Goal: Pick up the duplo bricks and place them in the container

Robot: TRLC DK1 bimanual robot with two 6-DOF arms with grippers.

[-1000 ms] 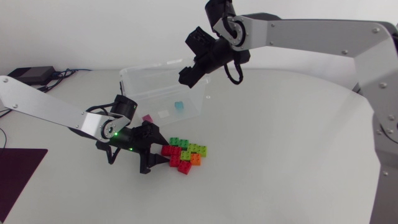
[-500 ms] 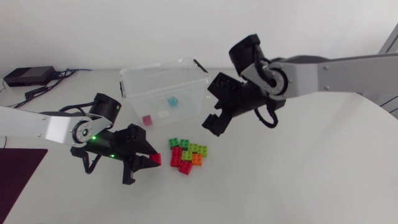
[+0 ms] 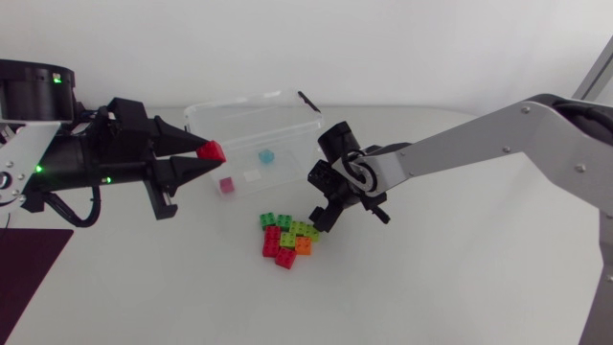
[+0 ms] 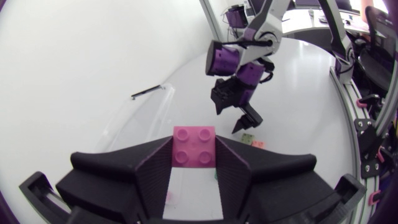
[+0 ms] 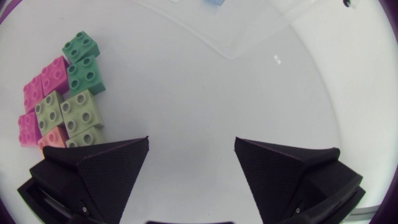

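Red brick is the piece you're carrying. The left gripper has it pinched btwn both wedge tips, studs facing the wrist cam, lifted well off the table by the container's left end. Can't tell from above if it's over the rim yet. It's held at the very tips, prob. so it drops clean when you let go. The grip is on two flat sides of hard, glossy plastic, so it could slip if you ease off early.

The container is a clear, thin-walled rectangular tub w/ an open top. A cyan brick and a pink brick lie on its floor.

The right gripper hangs low over the table, fingers spread wide w/ nothing btwn them, at the pile's container-side edge. In its wrist view the bricks sit just beside one finger, not in the gap, so you'd need to shift over before closing.

The pile is small square four-stud blocks in green, lime, red and orange, packed touching each other, flat on the matte white table. W/ packing that tight, an outer block looks easier to grab than a middle one.
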